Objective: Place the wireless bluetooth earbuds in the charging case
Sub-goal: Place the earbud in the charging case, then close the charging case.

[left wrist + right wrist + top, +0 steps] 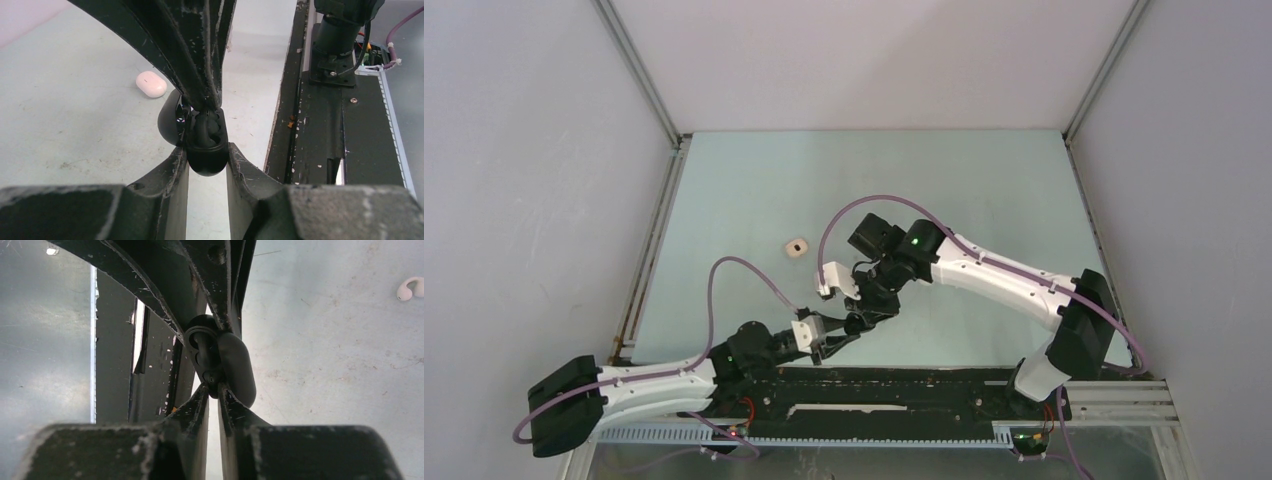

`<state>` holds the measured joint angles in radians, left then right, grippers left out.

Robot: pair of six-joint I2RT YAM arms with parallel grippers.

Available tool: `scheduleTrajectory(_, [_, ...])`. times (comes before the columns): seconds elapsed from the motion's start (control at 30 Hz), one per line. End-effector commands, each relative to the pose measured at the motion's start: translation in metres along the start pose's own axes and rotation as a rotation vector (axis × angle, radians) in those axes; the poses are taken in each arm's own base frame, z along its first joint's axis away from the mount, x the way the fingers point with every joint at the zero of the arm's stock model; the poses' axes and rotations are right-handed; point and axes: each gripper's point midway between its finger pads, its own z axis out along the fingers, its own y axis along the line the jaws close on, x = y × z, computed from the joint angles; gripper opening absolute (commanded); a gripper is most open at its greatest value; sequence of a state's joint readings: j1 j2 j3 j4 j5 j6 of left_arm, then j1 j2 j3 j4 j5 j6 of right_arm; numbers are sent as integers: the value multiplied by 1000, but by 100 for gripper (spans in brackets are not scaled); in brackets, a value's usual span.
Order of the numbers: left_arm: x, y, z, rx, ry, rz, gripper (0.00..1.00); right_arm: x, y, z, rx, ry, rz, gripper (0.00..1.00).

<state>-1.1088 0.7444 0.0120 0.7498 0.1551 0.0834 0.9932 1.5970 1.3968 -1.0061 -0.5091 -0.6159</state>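
The pale green tabletop (754, 190) has both arms bolted at its near edge. The left arm (654, 385) lies low, stretched from 8 o'clock toward the middle. The right arm (1004, 275) rises at 4 o'clock, bends at the elbow and reaches toward 9 o'clock with its wrist tipped down. The two grippers meet tip to tip near the front middle. The left gripper (207, 150) is clenched on a black charging case (206, 162), whose lid (169, 122) is swung open to one side. The right gripper (213, 388) has its fingers a thin slit apart, tips at the case's open mouth, against a black earbud (206, 127) sitting there. I cannot tell whether it grips that bud. A pale earbud (796, 247) lies alone on the tabletop at 11 o'clock of the grippers, well apart.
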Motion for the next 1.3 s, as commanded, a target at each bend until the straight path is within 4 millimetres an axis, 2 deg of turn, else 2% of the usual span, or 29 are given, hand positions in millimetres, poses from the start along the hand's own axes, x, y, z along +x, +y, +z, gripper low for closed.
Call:
scheduleTrajectory(0.0, [5,-3,-7,-1,-40,7,0,-20,3,-19,16,-86,-44,19])
scheduleTrajectory(0.07, [6,-3,-6,0,-29,4,0,-23,13,-35,13,-121,-67,26])
scheduleTrajectory(0.17, [9,-3,-4,2,-15,2,0,-23,18,-55,37,-162,-70,29])
scheduleTrajectory(0.3, [10,-3,-2,7,-8,1,0,-12,6,-71,94,-217,-30,34])
scheduleTrajectory(0.33, [10,-4,-2,9,-8,1,0,-10,2,-71,107,-235,-13,39])
scheduleTrajectory(0.4, [10,-4,-2,10,-9,1,0,-5,-6,-65,122,-257,9,52])
scheduleTrajectory(0.63, [9,-4,-3,12,-17,2,0,-6,-11,-27,1,-248,23,55])
scheduleTrajectory(0.73, [9,-3,-4,3,-19,0,0,-9,-6,-13,-43,-238,6,60])
scheduleTrajectory(0.83, [10,7,-5,-58,-17,-26,0,-10,6,-1,-65,-196,-32,63])
scheduleTrajectory(0.93, [12,17,-6,-123,-5,-59,0,-8,17,-1,-37,-148,-62,70])
scheduleTrajectory(1.03, [13,26,-7,-173,-4,-106,0,-1,14,-12,73,-115,-79,72])
scheduleTrajectory(1.1, [15,30,-8,-187,0,-127,0,8,-4,-27,209,-99,-65,72])
scheduleTrajectory(1.17, [16,33,-7,-200,7,-147,0,15,-20,-50,292,-143,-16,73])
scheduleTrajectory(1.27, [17,36,-5,-214,16,-172,0,22,-41,-100,375,-341,120,73])
